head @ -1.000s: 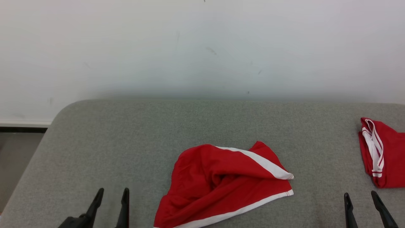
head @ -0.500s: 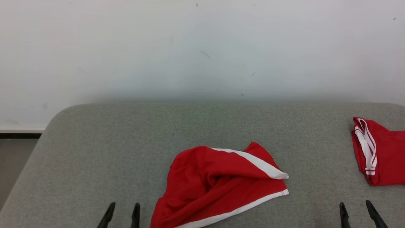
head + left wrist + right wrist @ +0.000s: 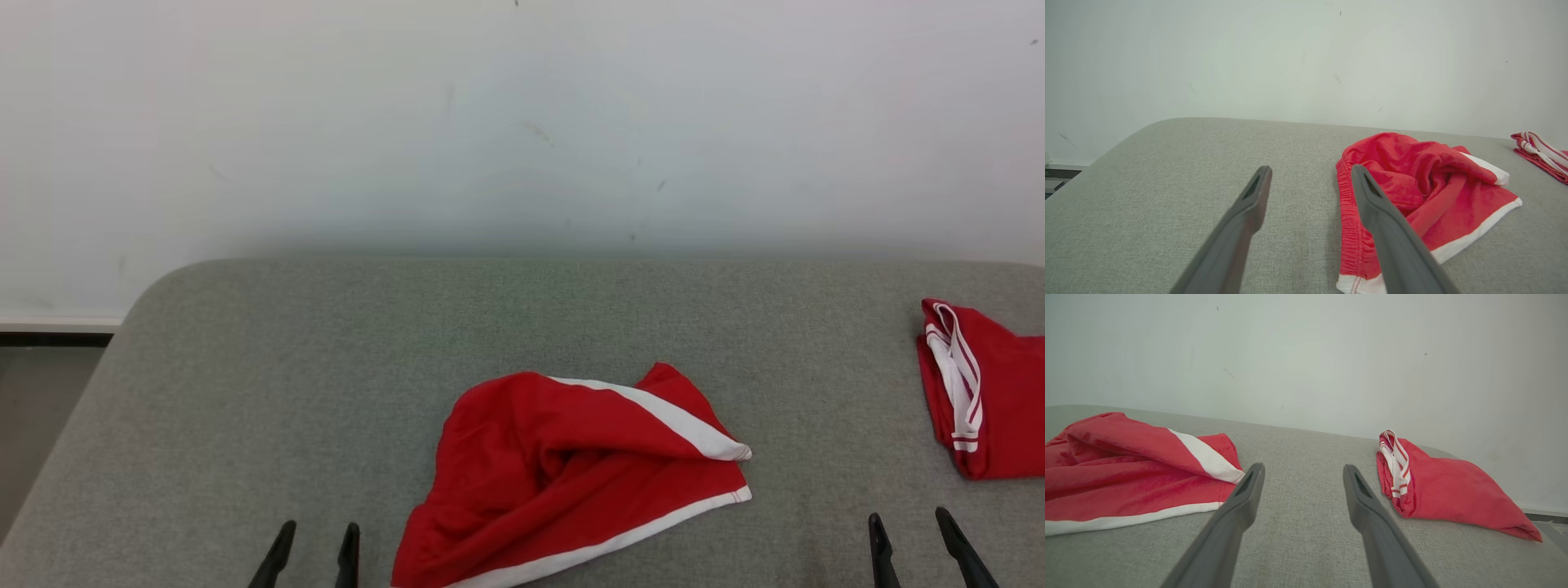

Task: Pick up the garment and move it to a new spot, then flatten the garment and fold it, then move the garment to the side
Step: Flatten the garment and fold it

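A crumpled red garment [image 3: 563, 474] with white trim lies bunched near the front middle of the grey padded surface [image 3: 326, 367]. It also appears in the left wrist view, garment [image 3: 1412, 192], and the right wrist view, garment [image 3: 1126, 465]. My left gripper [image 3: 314, 535] is open at the lower left, just left of the garment's elastic waistband, with nothing between its fingers. My right gripper [image 3: 908, 527] is open at the lower right, between the crumpled garment and another one, holding nothing. From its own wrist camera the left gripper [image 3: 1310, 173] points at bare surface.
A second red garment [image 3: 984, 388] with white stripes lies folded at the right edge, also in the right wrist view [image 3: 1437, 486]. A pale wall [image 3: 522, 122] stands right behind the surface. The surface's rounded left corner [image 3: 155, 286] drops to the floor.
Both grippers have sunk lower in the head view, the left one shifting right toward the garment. The picture has shifted a little; the garments lie as before.
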Motion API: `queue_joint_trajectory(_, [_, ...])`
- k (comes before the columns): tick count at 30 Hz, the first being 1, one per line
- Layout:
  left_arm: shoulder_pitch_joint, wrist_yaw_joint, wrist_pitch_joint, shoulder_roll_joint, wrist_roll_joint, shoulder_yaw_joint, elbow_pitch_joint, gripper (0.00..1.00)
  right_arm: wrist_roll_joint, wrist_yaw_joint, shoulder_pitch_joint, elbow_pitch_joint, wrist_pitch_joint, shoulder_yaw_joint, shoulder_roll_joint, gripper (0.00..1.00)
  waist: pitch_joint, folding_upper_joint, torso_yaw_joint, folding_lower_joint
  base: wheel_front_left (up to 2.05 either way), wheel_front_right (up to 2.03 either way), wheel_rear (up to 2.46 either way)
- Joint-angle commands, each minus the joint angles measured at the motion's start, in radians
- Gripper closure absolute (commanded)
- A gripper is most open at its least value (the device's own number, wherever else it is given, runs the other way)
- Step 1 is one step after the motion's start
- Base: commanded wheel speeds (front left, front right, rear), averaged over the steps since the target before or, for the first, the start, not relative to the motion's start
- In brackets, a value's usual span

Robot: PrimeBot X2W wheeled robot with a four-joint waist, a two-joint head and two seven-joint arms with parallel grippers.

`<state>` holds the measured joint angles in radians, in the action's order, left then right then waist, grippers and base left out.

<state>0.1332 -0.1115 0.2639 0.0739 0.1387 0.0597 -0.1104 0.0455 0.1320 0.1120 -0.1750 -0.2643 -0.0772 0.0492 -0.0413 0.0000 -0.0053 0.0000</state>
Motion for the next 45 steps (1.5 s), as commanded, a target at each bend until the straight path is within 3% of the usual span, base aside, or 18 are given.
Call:
queue_joint_trajectory(1, [0.0,-0.004,0.0,-0.004,-0.011,-0.007,0.002,0.0,0.008,-0.003,-0.01,0.004,0.001,0.001,0.003,0.0,0.0,0.0,0.0,0.0,0.0,0.0,0.0])
queue_joint_trajectory(16, [0.014,-0.019,0.0,0.0,-0.018,0.001,-0.04,0.0,0.012,-0.003,-0.033,0.019,0.001,0.024,0.003,0.0,-0.012,0.0,0.003,0.0,0.0,0.0,0.0])
queue_joint_trajectory(22, [-0.007,-0.019,-0.066,0.081,0.013,0.081,-0.092,0.0,0.002,-0.003,-0.077,-0.014,0.002,0.069,0.013,0.0,-0.011,0.0,0.01,0.0,0.0,0.0,0.0])
queue_joint_trajectory(27, [-0.029,-0.018,-0.242,0.172,0.093,0.182,-0.034,0.0,0.035,-0.003,-0.154,-0.078,0.13,0.141,0.07,0.0,0.012,0.0,0.03,0.0,0.0,0.0,0.0])
queue_joint_trajectory(31, [-0.052,-0.018,-0.323,0.226,0.161,0.258,-0.012,0.0,0.065,-0.003,-0.21,-0.12,0.23,0.202,0.099,0.0,0.036,0.0,0.042,0.0,0.0,0.0,0.0])
queue_joint_trajectory(36, [-0.114,-0.018,-0.332,0.281,0.207,0.34,-0.036,0.0,0.103,-0.003,-0.261,-0.178,0.297,0.261,0.1,0.0,0.083,0.0,0.05,0.0,0.0,0.0,0.0])
queue_joint_trajectory(45, [-0.233,-0.018,-0.277,0.315,0.254,0.435,-0.149,0.0,0.111,-0.003,-0.314,-0.254,0.282,0.302,0.086,0.0,0.137,0.0,0.05,0.0,0.0,0.0,0.0])
